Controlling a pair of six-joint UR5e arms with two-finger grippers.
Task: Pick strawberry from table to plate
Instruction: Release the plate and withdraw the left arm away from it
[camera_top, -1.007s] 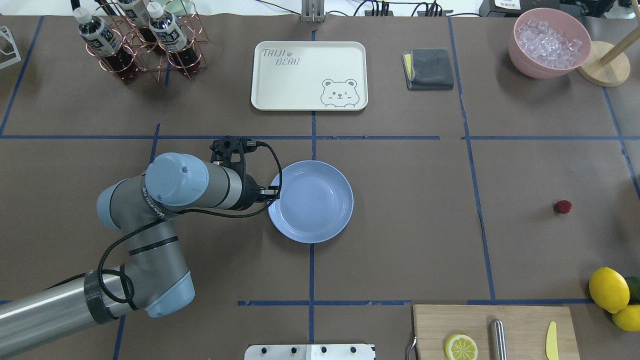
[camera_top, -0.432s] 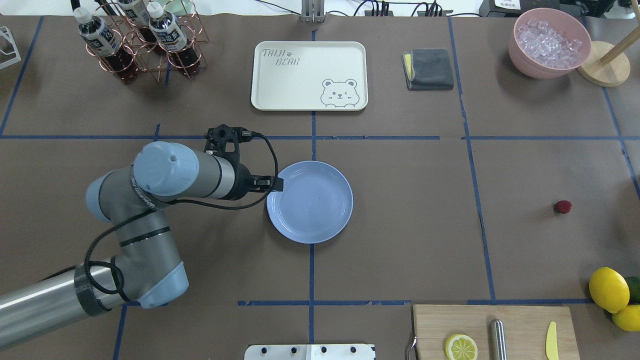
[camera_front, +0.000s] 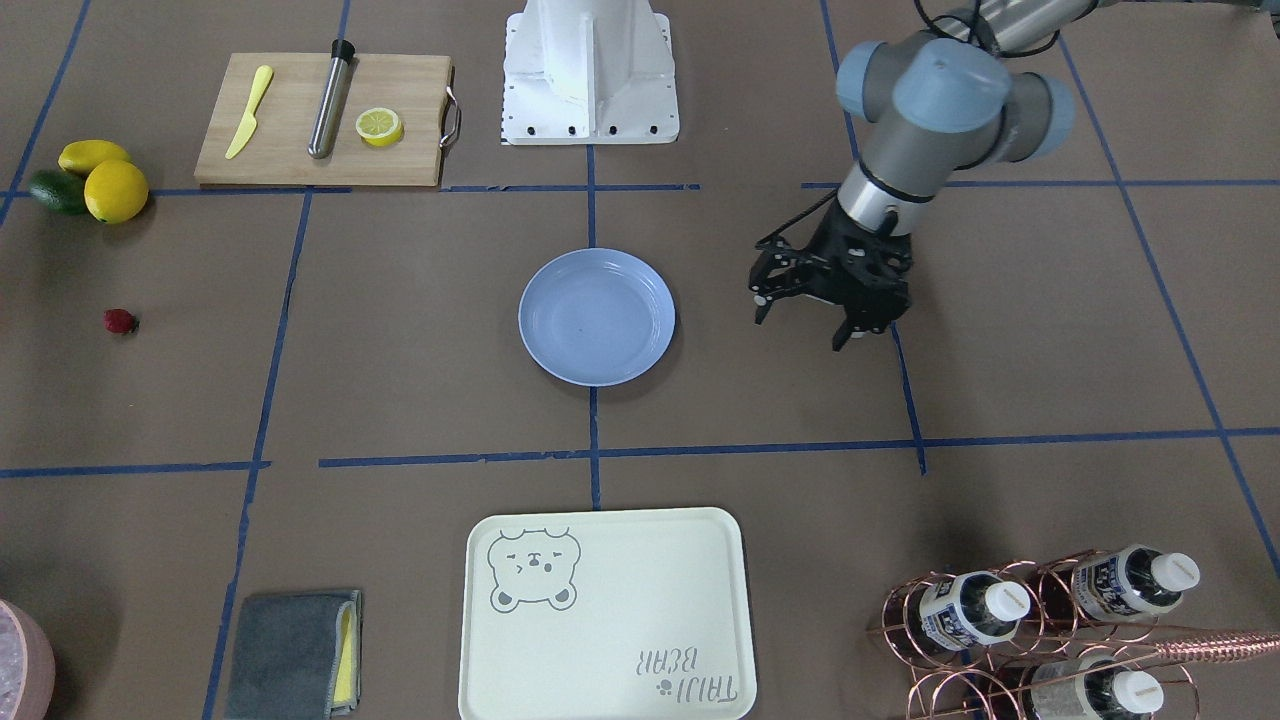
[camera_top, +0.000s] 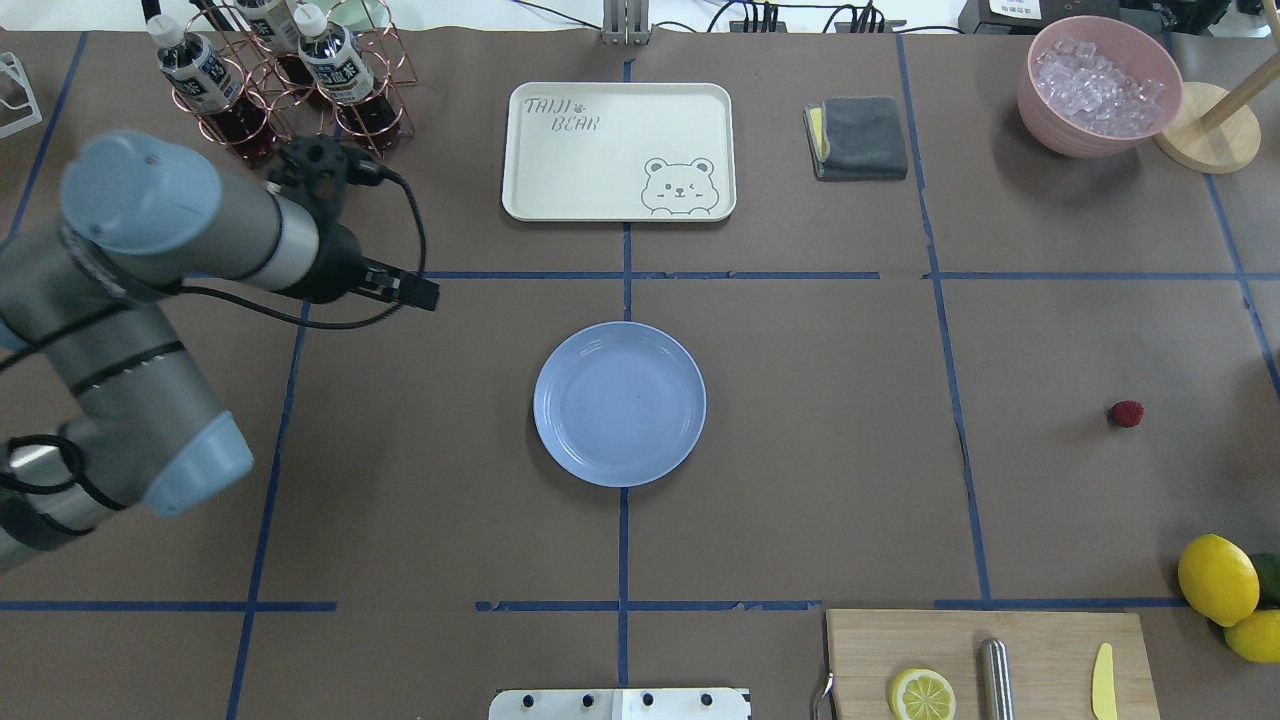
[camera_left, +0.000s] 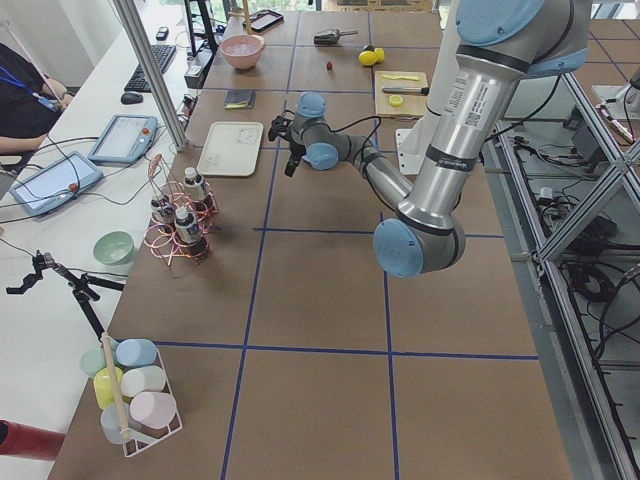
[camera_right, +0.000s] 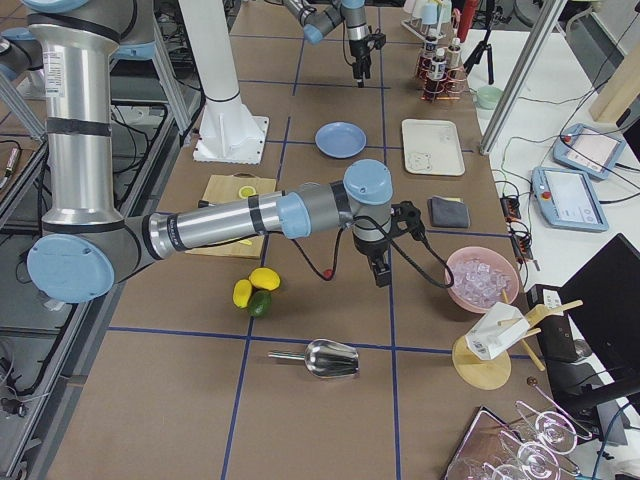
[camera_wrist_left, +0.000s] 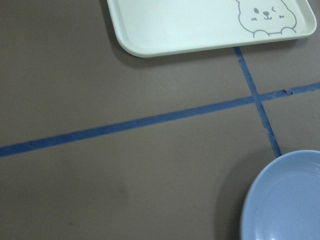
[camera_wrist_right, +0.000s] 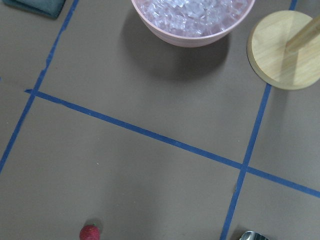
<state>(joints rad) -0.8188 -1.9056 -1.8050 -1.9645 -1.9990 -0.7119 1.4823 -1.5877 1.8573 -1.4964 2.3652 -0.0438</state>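
**Strawberry on the tabletop, plate bare, pick not yet made.**
At the left, the left tool (camera_top: 415, 292) hangs above the tabletop (camera_top: 820, 400) with its fingers apart and nothing between them. It is well clear of the plate (camera_top: 620, 403), likely so the middle is free for a delivery. The plate sits empty at the centre, within either arm's reach. Far to the right, the strawberry (camera_top: 1126, 413) lies alone on bare paper, well apart from the plate and nearer the lemons (camera_top: 1217, 579), so it is probably the right arm's job. The right tool (camera_right: 381, 272) hovers near it. That tool shows in a side view, but I cannot tell whether its fingers are apart or together.
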